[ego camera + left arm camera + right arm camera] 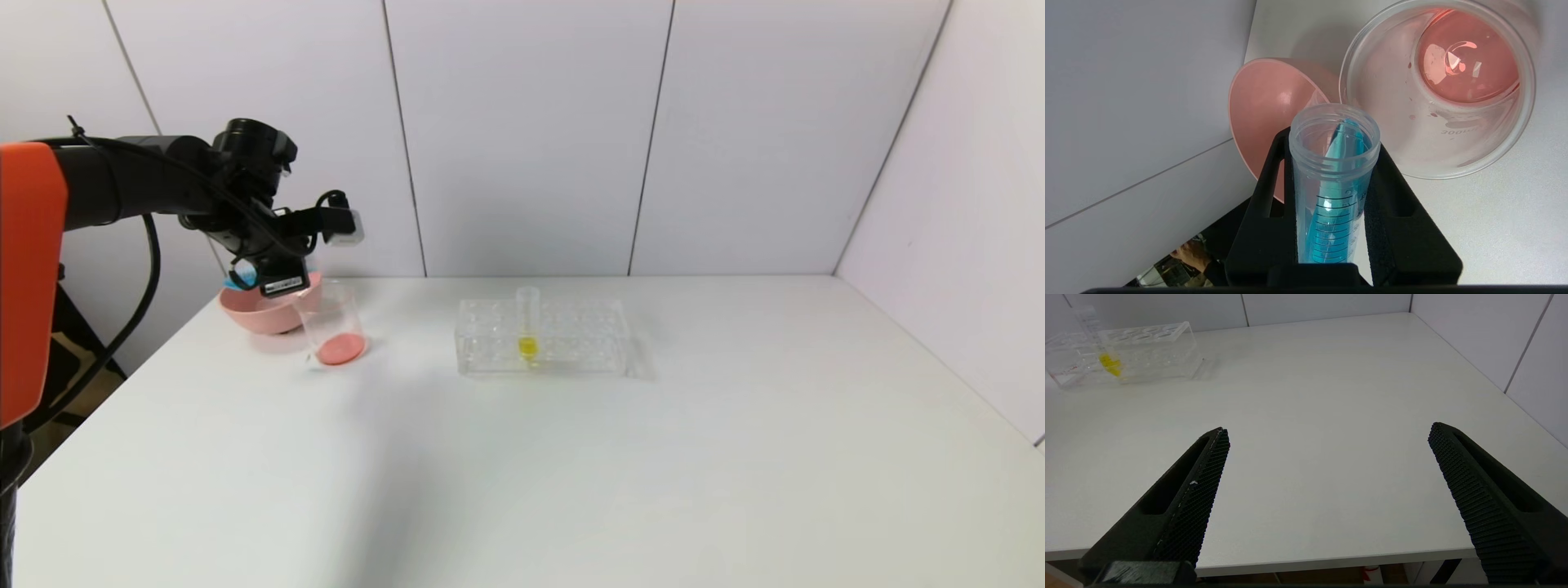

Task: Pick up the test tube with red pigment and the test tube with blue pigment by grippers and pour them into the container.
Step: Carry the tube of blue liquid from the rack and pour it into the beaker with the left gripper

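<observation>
My left gripper (1335,171) was clamped on the blue tube (1333,196), tilted at the upper left of the head view, over the pink bowl (255,314) and beside the beaker (331,325) holding red liquid. My right gripper (1329,435) stood apart, low over the table (1310,396).

white table (571,474), matte top, occupies most of the head view; surface lit evenly, with soft diffuse shadows. pale panelled wall (531,139) behind it, split by thin dark vertical seams. a second panelled wall (963,204) meets it at the far right corner and runs along the table's right edge. dark floor area (73,359) visible past the table's left edge, cluttered, details unclear.
</observation>
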Tool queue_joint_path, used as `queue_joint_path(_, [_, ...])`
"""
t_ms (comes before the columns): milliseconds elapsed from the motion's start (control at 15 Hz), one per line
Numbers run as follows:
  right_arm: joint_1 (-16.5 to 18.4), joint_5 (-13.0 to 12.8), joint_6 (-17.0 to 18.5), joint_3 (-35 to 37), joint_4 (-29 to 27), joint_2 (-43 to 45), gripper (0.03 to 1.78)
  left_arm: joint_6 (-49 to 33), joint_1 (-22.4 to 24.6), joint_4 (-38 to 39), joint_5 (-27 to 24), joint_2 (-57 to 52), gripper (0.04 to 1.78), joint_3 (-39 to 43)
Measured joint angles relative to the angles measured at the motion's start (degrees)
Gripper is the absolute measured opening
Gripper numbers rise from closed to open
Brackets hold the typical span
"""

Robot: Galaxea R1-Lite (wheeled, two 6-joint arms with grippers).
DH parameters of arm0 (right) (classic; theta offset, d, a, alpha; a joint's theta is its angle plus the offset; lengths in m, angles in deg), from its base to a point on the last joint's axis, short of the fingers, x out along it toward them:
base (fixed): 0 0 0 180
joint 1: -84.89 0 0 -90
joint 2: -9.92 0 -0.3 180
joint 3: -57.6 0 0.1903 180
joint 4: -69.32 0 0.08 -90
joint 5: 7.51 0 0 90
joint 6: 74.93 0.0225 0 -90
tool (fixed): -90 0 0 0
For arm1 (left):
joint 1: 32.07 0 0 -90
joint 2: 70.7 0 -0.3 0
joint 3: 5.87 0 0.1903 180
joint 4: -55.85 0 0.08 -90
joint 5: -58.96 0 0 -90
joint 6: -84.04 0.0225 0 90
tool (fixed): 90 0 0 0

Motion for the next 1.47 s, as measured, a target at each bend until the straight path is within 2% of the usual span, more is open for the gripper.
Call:
queue_joint_path(467, [0.00,0.00,0.02,0.00,0.00,0.00,1.77,0.71,-2.00,-2.04,6.92,0.22,0.47,0.00])
queue_joint_path(1467, [0.00,0.00,0.02,0.00,0.00,0.00,1.77,1.43,-3.17,-10.40,12.06,-1.60,0.47,0.09])
